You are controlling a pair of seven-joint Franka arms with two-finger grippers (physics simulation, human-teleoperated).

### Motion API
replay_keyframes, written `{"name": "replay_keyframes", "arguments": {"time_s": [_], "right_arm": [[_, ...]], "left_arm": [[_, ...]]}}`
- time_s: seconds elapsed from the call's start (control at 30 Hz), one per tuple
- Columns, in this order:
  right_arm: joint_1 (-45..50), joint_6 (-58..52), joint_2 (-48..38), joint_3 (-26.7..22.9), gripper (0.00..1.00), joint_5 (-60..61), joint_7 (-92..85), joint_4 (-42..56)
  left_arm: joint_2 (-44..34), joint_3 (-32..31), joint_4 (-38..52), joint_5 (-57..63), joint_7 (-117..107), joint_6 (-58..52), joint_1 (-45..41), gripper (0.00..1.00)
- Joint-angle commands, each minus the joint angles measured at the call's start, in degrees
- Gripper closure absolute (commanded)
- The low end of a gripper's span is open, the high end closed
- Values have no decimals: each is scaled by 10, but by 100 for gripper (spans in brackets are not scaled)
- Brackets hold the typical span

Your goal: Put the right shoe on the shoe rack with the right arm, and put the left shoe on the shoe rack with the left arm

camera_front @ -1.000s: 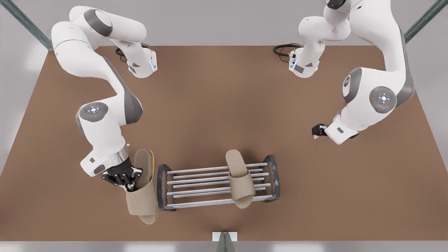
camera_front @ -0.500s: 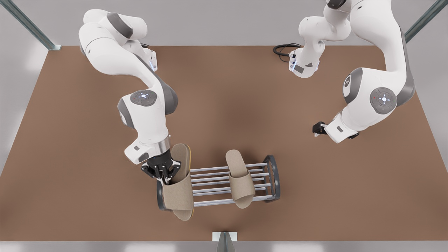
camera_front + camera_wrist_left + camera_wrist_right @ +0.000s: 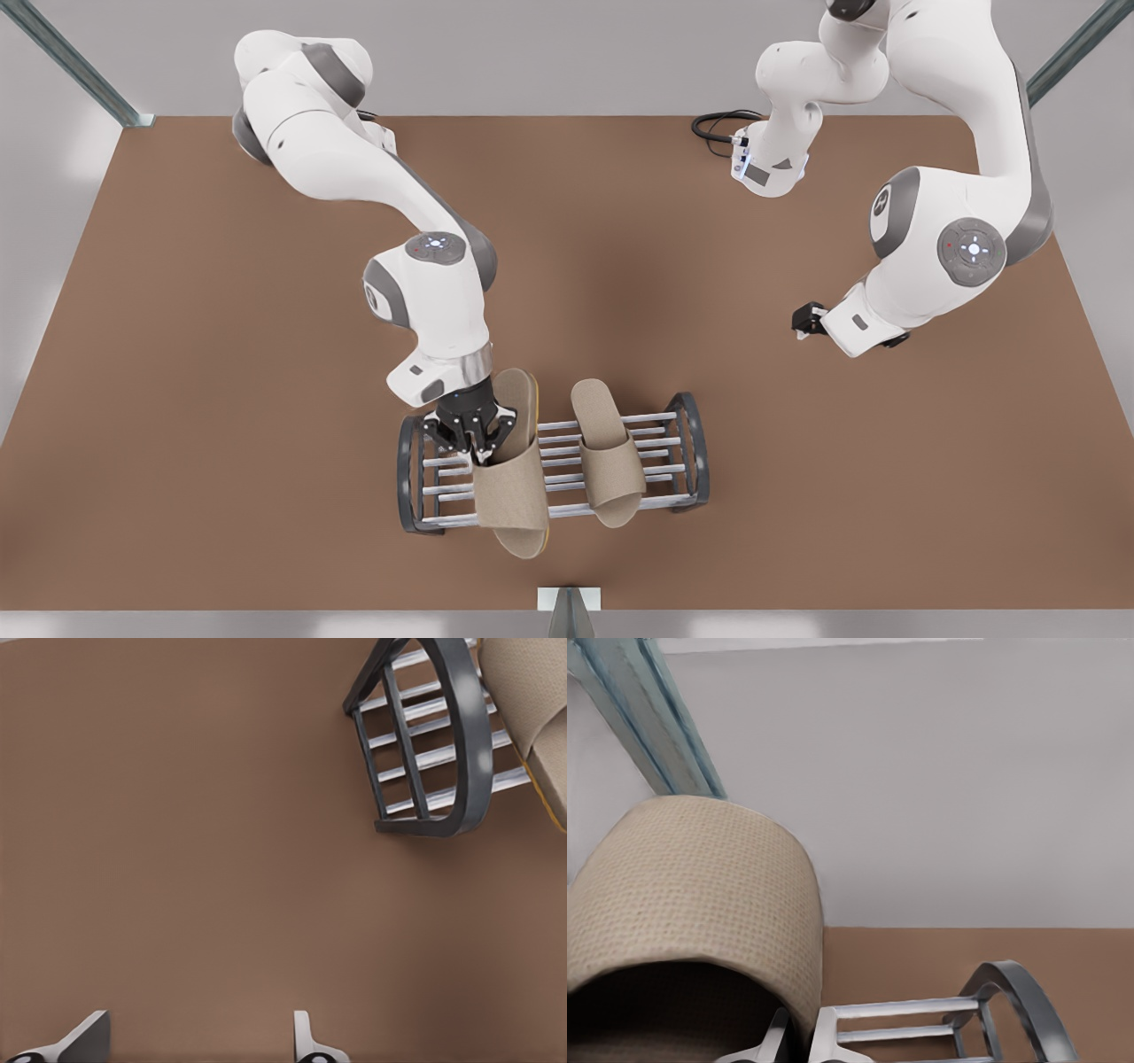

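Since a second ago I have carried the right shoe (image 3: pixel 511 490) from beside the shoe rack (image 3: pixel 678 461) to above its bars at the front view's left half. My right gripper (image 3: pixel 476 440) is clenched on that slipper's strap edge. Just beside it, the left shoe (image 3: pixel 608 462) lies across the rack. Well apart, at the front view's right, my left gripper (image 3: pixel 803 321) waits over the table (image 3: pixel 177 354), fingers (image 3: pixel 306 1036) spread, holding nothing.
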Motion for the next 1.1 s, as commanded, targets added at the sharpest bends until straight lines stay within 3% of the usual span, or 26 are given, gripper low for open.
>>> {"name": "replay_keyframes", "arguments": {"time_s": [0.0, 0.23, 0.53, 1.07], "right_arm": [[9, 32, -1, -5, 79, -5, 43, 0], [5, 27, -1, -24, 79, -1, 18, -10], [-7, 34, -37, -26, 79, -19, -44, -107], [-9, 109, -38, -29, 79, -84, 7, -192]], "left_arm": [[-1, 0, 0, 1, 11, -2, 0, 0], [1, 0, -1, 1, 9, 2, -2, 0], [0, -1, -10, 1, 8, -1, -3, 0], [4, -1, -9, 1, 8, 4, -1, 0]]}}
